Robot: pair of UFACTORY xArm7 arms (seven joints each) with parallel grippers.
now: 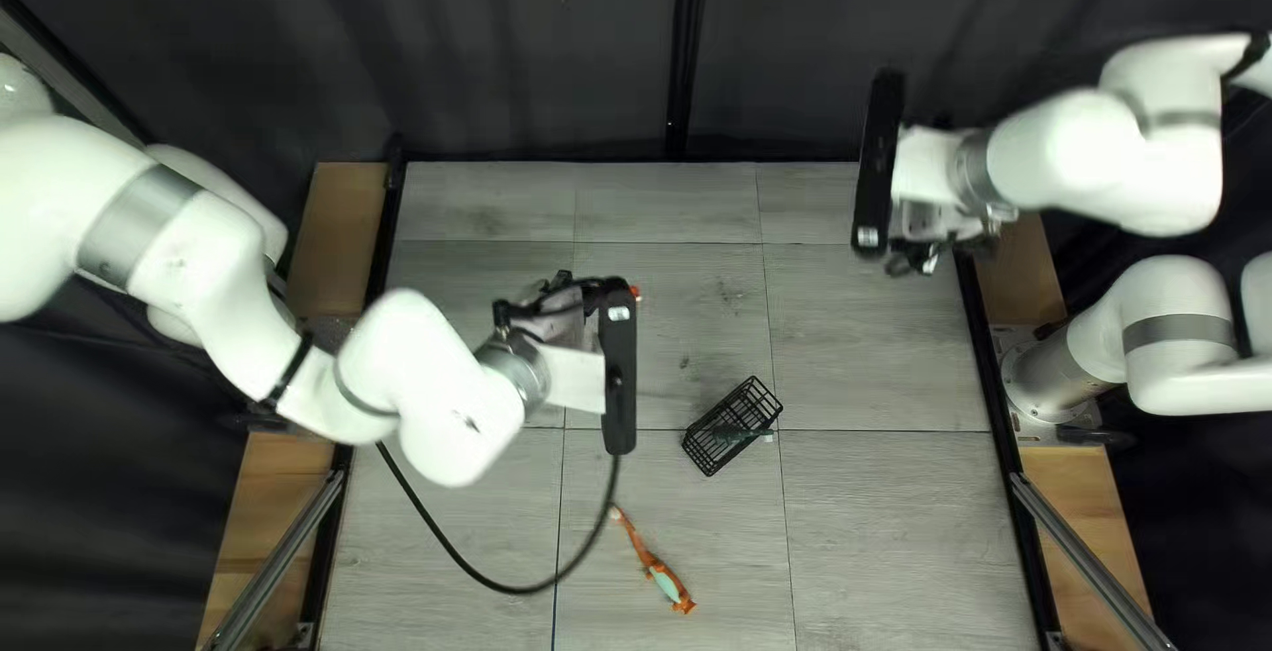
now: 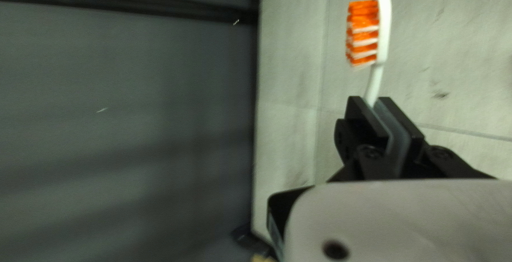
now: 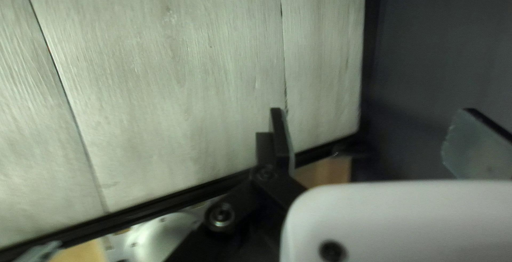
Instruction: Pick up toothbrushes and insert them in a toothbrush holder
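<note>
The holder, a black open-mesh basket [image 1: 733,426], lies toward the table's near edge and to the right of my left gripper [image 2: 370,101] in the top left view, its long axis slanting from lower left to upper right. That gripper, the nearer one, is closed on a white toothbrush with orange-and-white bristles [image 2: 382,27]; the coming move should carry it diagonally nearward.

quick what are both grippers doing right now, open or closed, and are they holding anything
Left gripper: closed on a white toothbrush with orange-and-white bristles.
Right gripper: open, nothing between its fingers.
</note>
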